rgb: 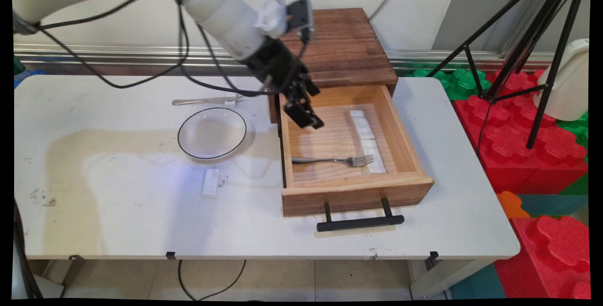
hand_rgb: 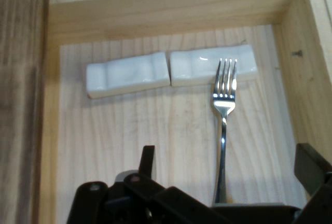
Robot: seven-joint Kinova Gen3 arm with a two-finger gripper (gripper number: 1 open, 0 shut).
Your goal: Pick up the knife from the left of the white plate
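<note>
My gripper (rgb: 308,118) hangs open and empty over the back left part of an open wooden drawer (rgb: 353,195). In the drawer lies a silver fork (rgb: 334,160), its tines resting on the nearer of two white rests (rgb: 374,155); the other rest (rgb: 362,124) lies end to end behind it. In the hand view the fork (hand_rgb: 224,110) runs up between my spread fingers (hand_rgb: 148,156), below the gripper (hand_rgb: 228,159), with its tines on one white rest (hand_rgb: 199,68) and the second rest (hand_rgb: 127,74) beside it. The drawer's wall (hand_rgb: 171,6) frames them.
A white plate with a dark rim (rgb: 212,132) sits left of the drawer, a silver utensil (rgb: 202,101) behind it and a small white rest (rgb: 210,182) in front. The dark wooden cabinet (rgb: 344,42) stands behind the drawer. A black handle (rgb: 360,222) juts forward. A tripod (rgb: 518,61) and red foam blocks (rgb: 518,132) stand right.
</note>
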